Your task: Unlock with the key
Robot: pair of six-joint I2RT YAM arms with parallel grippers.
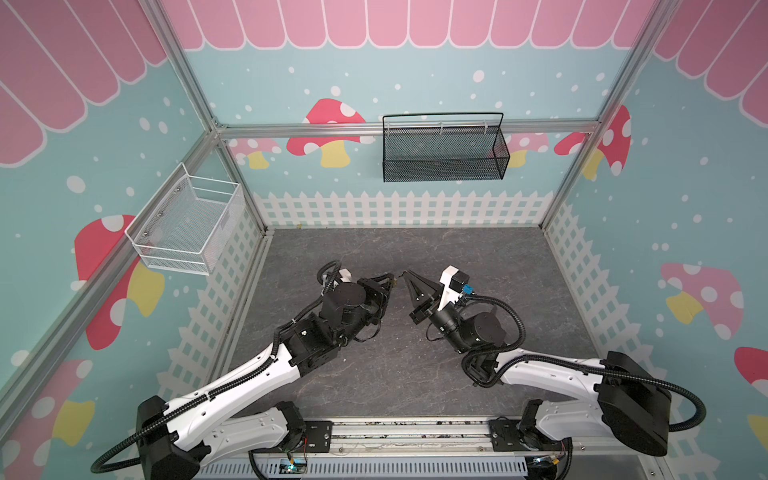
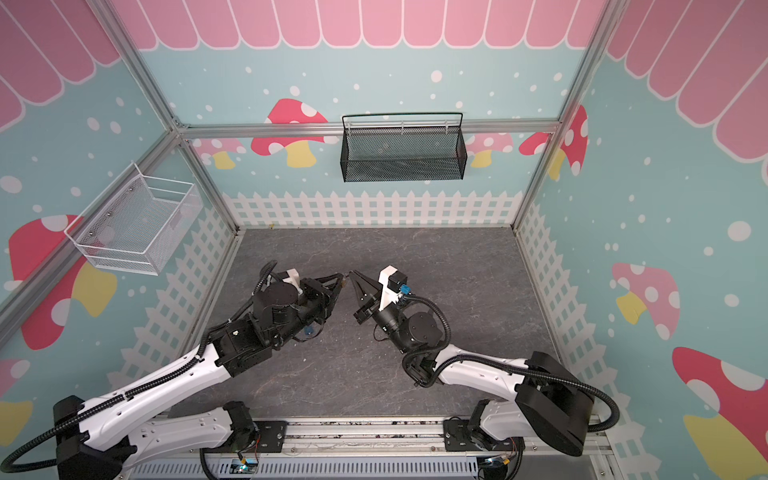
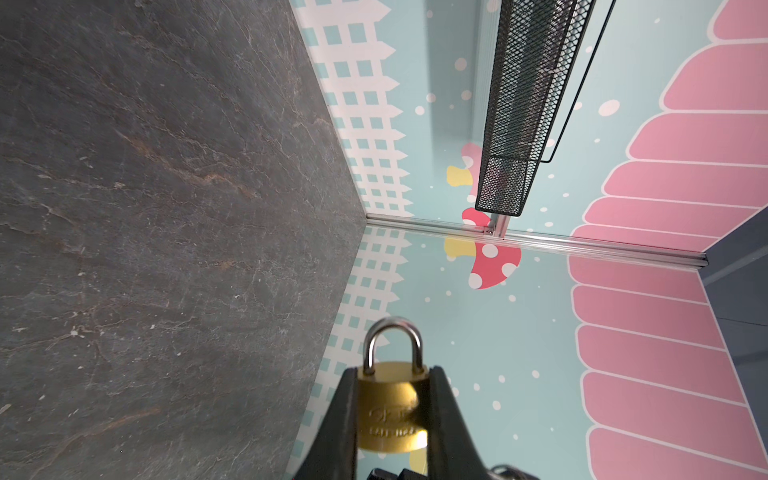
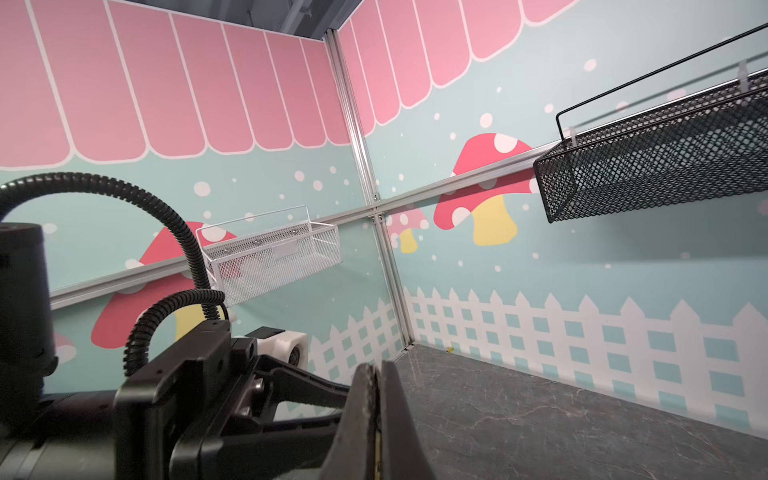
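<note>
Only lettering I can spot is stamped into the body of the brass padlock [image 3: 388, 411]. There's a bigger logo-ish line with a smaller line under it, and both are way too blurry in the left wrist view to make out. In both top views the padlock's too tiny to read.

Saw a long black wire-mesh basket [image 1: 444, 153] hung on the silver aluminium rail [image 1: 270, 132] of the back wall. Found a white wire-mesh basket [image 1: 187, 226] fixed to the left wall, well apart from the black one. Noted a dark grey stone-patterned tabletop [image 1: 478, 257] below both, with a tiny yellowish speck [image 1: 298, 226] at its back edge. Saw walls printed with red-and-yellow mushrooms [image 1: 316, 146], a white picket fence [image 1: 407, 210] and a pink scalloped awning [image 1: 332, 25].
</note>
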